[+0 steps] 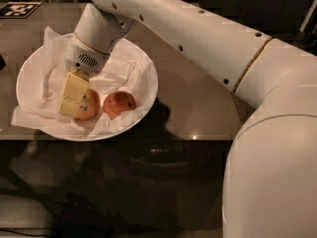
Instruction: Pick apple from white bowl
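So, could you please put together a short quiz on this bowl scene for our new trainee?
1. True or false: the pale yellow tool is down inside the wide glossy white bowl, right beside the small round yellow-orange apple.
2. Counting the redder round apple, how many apples lie in the bowl? A) one B) two C) three
3. What lines the bowl under the apples?

Key: 1 true; 2 B; 3 crumpled white paper.
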Available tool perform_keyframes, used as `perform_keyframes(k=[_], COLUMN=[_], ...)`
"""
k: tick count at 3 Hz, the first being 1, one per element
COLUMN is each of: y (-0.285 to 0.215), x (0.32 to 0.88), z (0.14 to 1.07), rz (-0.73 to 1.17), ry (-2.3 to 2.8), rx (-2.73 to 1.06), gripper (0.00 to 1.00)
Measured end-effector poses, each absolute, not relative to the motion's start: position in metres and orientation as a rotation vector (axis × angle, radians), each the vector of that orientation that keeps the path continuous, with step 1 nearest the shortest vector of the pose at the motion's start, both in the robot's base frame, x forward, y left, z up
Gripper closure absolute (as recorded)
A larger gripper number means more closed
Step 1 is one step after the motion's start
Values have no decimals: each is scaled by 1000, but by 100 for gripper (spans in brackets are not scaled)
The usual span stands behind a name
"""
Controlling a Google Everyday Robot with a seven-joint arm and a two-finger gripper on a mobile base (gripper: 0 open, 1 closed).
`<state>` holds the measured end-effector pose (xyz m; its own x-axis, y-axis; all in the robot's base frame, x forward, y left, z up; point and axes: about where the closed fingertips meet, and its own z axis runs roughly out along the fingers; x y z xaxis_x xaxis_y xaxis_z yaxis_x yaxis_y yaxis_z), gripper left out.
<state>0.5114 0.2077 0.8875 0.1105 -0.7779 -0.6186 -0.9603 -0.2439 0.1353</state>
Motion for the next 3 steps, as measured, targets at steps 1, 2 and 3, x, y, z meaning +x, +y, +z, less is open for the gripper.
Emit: perform_keyframes(k=[1, 2, 3], y=[192, 177, 176], x=[516, 516, 516], z=[874, 860, 858], rz=[804, 750, 750], ry=[1716, 1711, 1713], rx=[-2082, -2076, -2076], gripper=[0, 0, 0])
